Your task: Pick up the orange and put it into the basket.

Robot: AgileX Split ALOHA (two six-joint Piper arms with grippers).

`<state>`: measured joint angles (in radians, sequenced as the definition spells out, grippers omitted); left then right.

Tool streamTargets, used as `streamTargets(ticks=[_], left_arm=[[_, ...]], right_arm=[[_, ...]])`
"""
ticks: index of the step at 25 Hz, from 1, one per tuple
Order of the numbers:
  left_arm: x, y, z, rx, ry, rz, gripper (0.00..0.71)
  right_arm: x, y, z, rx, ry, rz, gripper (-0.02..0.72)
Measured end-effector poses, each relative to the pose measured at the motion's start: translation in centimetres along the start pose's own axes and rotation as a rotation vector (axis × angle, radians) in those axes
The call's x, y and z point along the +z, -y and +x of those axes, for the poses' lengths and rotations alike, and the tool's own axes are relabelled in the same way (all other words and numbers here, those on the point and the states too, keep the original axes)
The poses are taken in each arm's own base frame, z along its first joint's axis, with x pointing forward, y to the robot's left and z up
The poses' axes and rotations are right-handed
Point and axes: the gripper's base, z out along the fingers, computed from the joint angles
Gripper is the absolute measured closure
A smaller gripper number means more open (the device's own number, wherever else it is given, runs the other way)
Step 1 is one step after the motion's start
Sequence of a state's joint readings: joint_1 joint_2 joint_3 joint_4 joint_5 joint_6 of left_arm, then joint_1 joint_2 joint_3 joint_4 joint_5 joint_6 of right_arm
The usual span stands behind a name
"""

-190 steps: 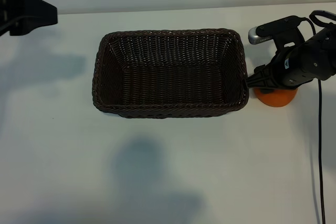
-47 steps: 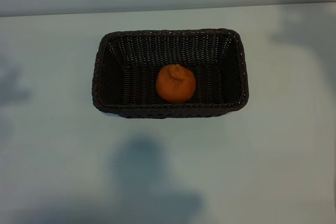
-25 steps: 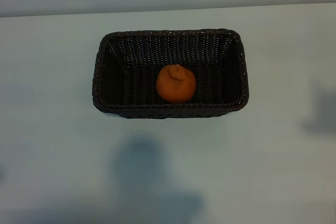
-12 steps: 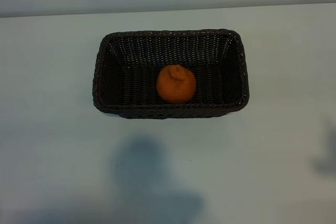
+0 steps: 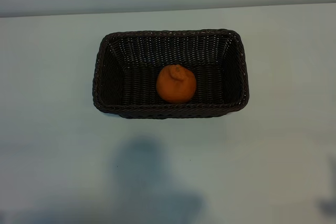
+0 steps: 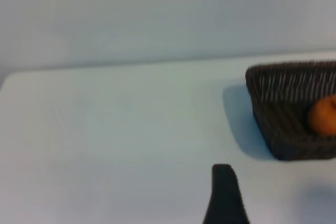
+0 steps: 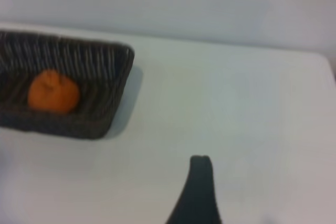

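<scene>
A: Where was the orange (image 5: 176, 83)?

B: It sat on the floor of the basket (image 5: 100, 77), near the middle, with nothing touching it. The basket stood toward the far edge of the table (image 5: 52, 145).

A: So the job looked finished?

B: I'd judge so; nothing seemed left but parking the arms. Each wrist view showed one dark finger (left end effector (image 6: 224, 195), right end effector (image 7: 197, 192)) well clear of the basket, both closed and empty.
</scene>
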<state>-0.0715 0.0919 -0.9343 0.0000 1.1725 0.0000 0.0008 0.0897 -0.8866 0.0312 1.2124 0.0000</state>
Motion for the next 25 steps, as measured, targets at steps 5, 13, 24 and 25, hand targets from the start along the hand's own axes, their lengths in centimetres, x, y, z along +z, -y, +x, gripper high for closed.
streamTargets(ticks=[5,13,24,25], left_arm=[[1.9,0.0,2.3,0.0,-0.08,0.0,0.181],[5.2,0.0,5.5,0.0,-0.237,0.0,0.183],[7.2,-0.1,8.3,-0.044,-0.347,-0.014,0.183],[7.2,0.0,8.3,-0.049,-0.348,-0.009,0.183]], right_arm=[[1.2,0.2,2.7,0.0,-0.054,0.002,0.103],[5.1,0.2,6.1,0.002,-0.221,-0.005,0.103],[6.6,0.3,7.0,-0.026,-0.224,-0.011,0.104],[6.6,0.3,7.0,-0.028,-0.219,-0.011,0.104]])
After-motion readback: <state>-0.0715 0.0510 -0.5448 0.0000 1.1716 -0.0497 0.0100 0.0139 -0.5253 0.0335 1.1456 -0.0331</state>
